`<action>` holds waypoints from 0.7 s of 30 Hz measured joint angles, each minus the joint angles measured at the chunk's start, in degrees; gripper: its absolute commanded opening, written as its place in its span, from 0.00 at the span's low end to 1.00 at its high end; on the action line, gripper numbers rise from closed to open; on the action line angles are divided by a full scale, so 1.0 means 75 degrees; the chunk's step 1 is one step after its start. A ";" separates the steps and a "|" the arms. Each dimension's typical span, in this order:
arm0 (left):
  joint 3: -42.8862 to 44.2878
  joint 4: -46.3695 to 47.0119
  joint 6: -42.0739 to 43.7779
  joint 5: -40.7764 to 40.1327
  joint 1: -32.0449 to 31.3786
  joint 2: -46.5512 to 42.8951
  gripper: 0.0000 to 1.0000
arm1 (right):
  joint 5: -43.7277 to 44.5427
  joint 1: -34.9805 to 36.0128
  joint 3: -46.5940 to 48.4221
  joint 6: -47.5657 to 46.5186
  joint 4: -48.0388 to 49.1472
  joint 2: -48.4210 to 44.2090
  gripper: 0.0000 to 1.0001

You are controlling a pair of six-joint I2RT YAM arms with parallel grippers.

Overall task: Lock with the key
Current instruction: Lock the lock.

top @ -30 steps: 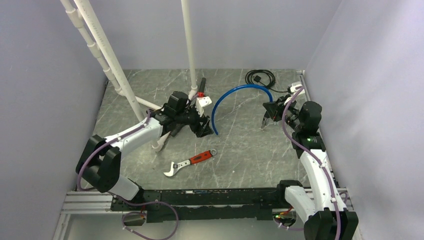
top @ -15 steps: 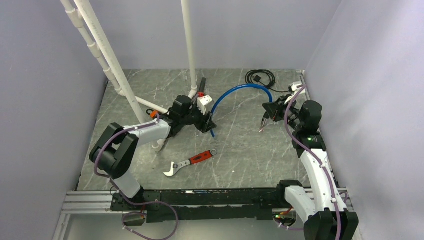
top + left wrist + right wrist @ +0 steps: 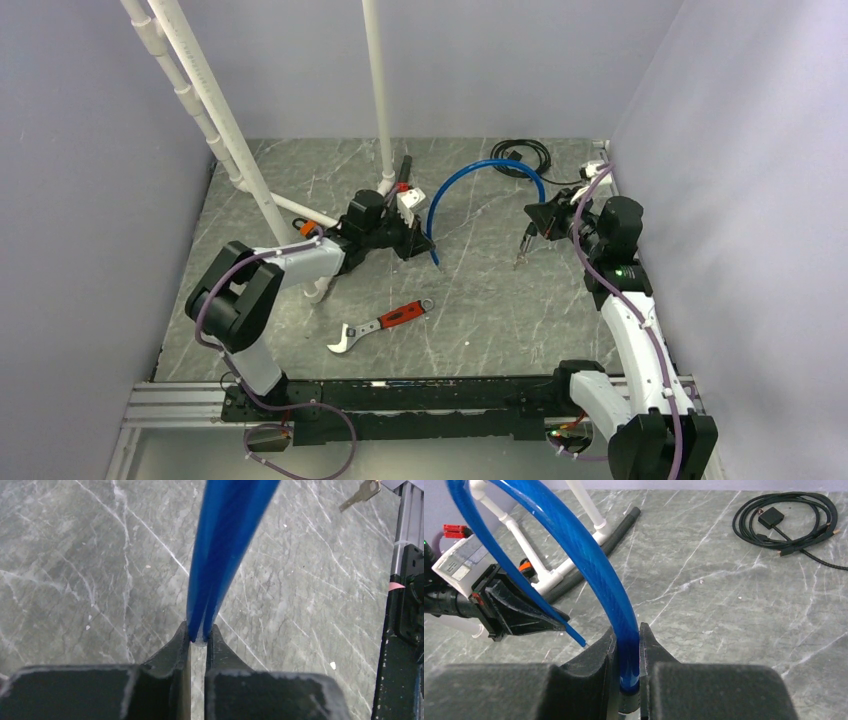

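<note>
Left fingers [image 3: 199, 630]: closed on the free tip of the blue cable [image 3: 225, 540], one on each side, low over the counter [image 3: 75, 580].
Right fingers [image 3: 628, 630]: closed on the other end of the blue cable, which rises straight up from between them.
Wrench [image 3: 380, 322]: red-handled, flat on the counter, nearer the arm bases than the left fingers and well apart from both pairs.
Key [image 3: 520, 250]: hangs just below the right fingers, clear of the counter; from the left wrist it shows far off, beyond the cable tip [image 3: 361, 494].
Cable arc: bows up and away from the left fingers, then curves down into the right fingers, joining the two.
White box [image 3: 461, 562]: sits on the left wrist just behind its fingers, with a red plug on top.
Black hose [image 3: 594, 555]: ribbed, lies on the counter beyond the left fingers.
White pipes [image 3: 378, 90]: stand behind the left fingers, clear of the back wall.
Black cord [image 3: 789, 522]: coiled on the counter, beyond the right fingers, near the far corner.
</note>
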 measured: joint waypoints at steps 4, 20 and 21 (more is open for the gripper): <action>0.0219 -0.0020 -0.0254 0.0096 0.0003 0.0099 0.00 | 0.0064 -0.0029 0.0003 0.0265 0.0035 0.0061 0.00; 0.3203 0.0050 -0.2425 0.0242 -0.0184 -0.0784 0.00 | -0.0516 -0.0548 -0.0067 0.3713 0.2836 0.1081 0.00; 0.3252 0.0061 -0.2439 0.0242 -0.0224 -0.0784 0.00 | -0.0539 -0.0548 -0.0067 0.3928 0.2876 0.1145 0.00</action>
